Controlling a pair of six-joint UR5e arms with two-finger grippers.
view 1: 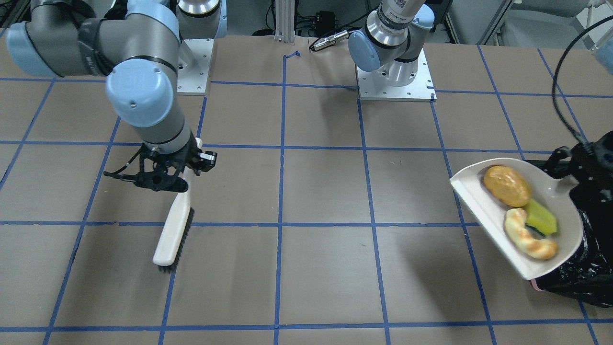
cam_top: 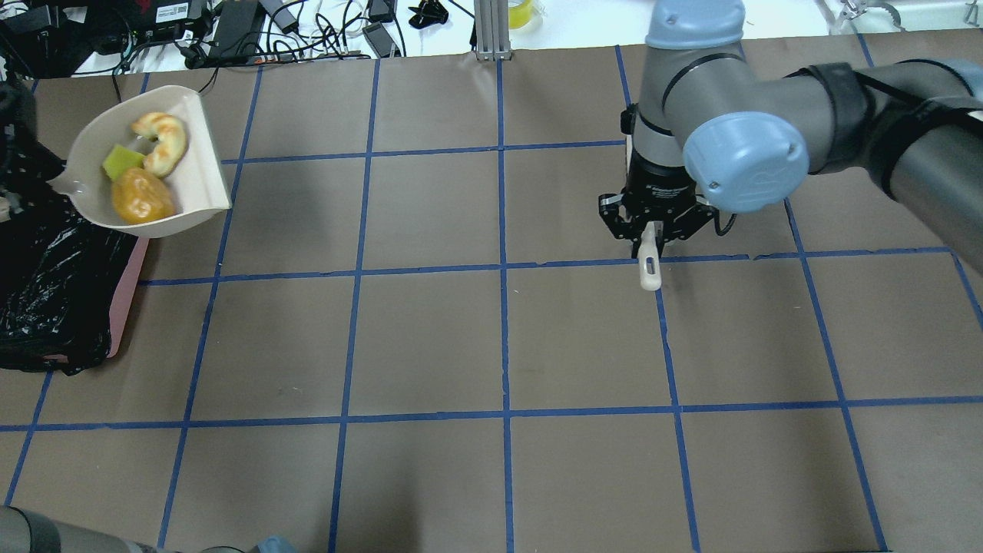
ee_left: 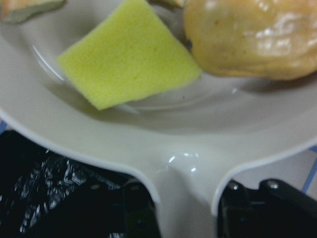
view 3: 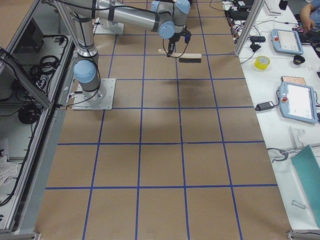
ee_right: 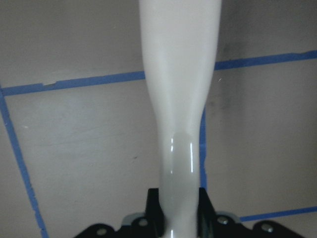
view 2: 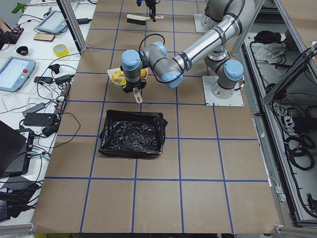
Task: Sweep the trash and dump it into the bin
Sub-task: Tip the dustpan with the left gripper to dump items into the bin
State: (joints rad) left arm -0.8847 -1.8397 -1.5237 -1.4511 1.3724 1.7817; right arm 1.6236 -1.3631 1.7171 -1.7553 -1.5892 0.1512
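My left gripper (ee_left: 185, 215) is shut on the handle of the cream-white dustpan (view 1: 471, 203) and holds it in the air at the edge of the bin (view 2: 132, 134), a pink box lined with a black bag (view 1: 584, 273). In the pan lie the golden-brown lump (view 1: 506, 185), the yellow-green sponge wedge (view 1: 542, 216) and the tan croissant (view 1: 527, 236). The black bag (ee_left: 44, 188) shows under the handle in the left wrist view. My right gripper (view 1: 184, 167) is shut on the handle of a white brush (view 1: 175, 225), whose bristle end is in the air.
The brown table has a grid of blue tape (cam_top: 503, 269). The two arm bases (view 1: 395, 76) stand at the robot's edge. Cables and devices (cam_top: 230, 23) lie beyond the far edge. The bin's pink side (cam_top: 127, 299) faces the table's middle.
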